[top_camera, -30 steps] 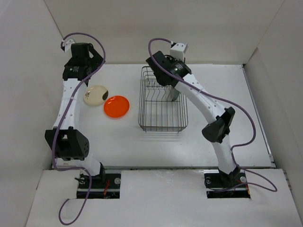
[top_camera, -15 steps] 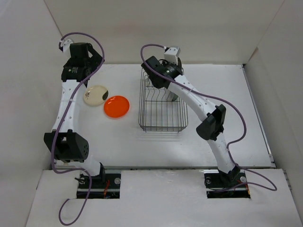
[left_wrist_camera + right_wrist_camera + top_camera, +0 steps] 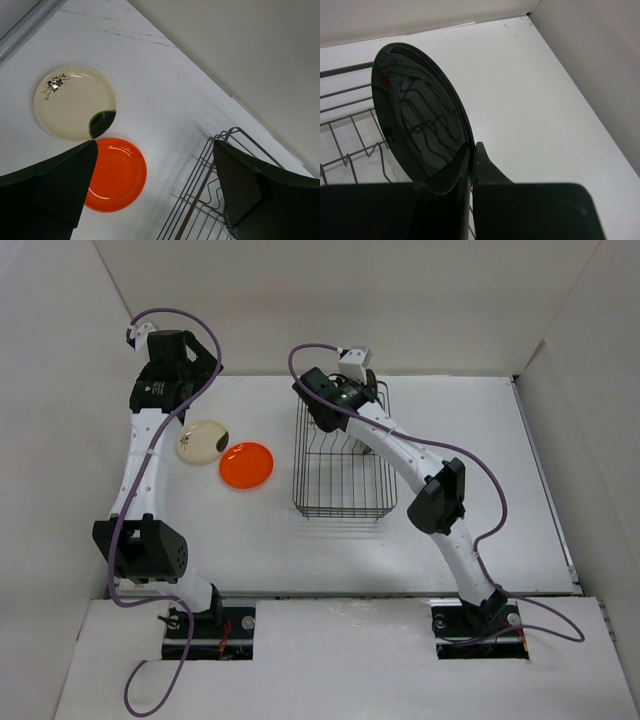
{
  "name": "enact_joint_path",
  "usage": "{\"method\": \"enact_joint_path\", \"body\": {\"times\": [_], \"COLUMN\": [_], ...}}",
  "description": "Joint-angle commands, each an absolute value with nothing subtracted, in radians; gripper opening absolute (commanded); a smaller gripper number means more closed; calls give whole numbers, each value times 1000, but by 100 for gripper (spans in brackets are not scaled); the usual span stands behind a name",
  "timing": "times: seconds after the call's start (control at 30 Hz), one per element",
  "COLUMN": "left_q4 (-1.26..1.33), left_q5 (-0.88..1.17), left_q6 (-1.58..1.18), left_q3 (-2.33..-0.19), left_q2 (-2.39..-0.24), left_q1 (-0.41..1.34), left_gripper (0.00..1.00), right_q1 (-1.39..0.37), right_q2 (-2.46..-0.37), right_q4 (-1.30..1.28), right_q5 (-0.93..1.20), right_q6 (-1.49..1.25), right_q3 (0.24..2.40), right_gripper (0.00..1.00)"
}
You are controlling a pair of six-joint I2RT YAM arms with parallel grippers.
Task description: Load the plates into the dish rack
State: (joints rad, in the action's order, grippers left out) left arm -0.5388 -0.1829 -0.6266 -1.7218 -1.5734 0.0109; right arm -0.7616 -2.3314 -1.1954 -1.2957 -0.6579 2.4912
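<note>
My right gripper (image 3: 474, 146) is shut on the rim of a glossy black plate (image 3: 415, 115) and holds it upright on edge over the far end of the dark wire dish rack (image 3: 345, 150). In the top view the right wrist (image 3: 330, 400) hangs over the rack's (image 3: 345, 475) far left corner. A cream plate with dark marks (image 3: 203, 440) and an orange plate (image 3: 246, 465) lie flat left of the rack. My left gripper (image 3: 155, 190) is open and empty, high above them (image 3: 75, 102) (image 3: 116, 175). The blue-green plate is hidden.
White walls close in the table at the back and both sides. The right arm's forearm (image 3: 400, 445) crosses above the rack's right side. The rack's far left corner shows in the left wrist view (image 3: 210, 200).
My right arm has swung left along the rack's far end with the black plate in its grip. The left arm and the two plates on the table have not moved.
</note>
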Motion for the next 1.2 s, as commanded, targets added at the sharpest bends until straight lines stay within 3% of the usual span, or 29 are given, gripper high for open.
{"method": "enact_joint_path", "body": {"times": [0.0,0.7,0.93,0.97,1.0,1.17], "left_q4": [-500,-491,-491,-491,-491,-515], "left_q5": [-169,-150,-160,-160,-160,-181], "left_q6": [-630,-630,-621,-621,-621,-621], "left_q3": [-1724,-1724,-1724,-1724,-1724,-1735], "left_q2": [-1519,-1519,-1528,-1528,-1528,-1546], "left_q1": [9,9,9,9,9,-12], "left_gripper": [100,100,100,100,100,100], "right_q1": [-776,-805,-824,-824,-824,-833], "right_q2": [-2349,-2439,-2439,-2439,-2430,-2384], "right_q4": [-1149,-1131,-1111,-1111,-1111,-1111], "right_q5": [-1345,-1336,-1298,-1298,-1298,-1298], "right_q6": [-655,-627,-627,-627,-627,-627], "right_q3": [2499,2517,2488,2488,2488,2479], "right_gripper": [0,0,24,38,42,47]}}
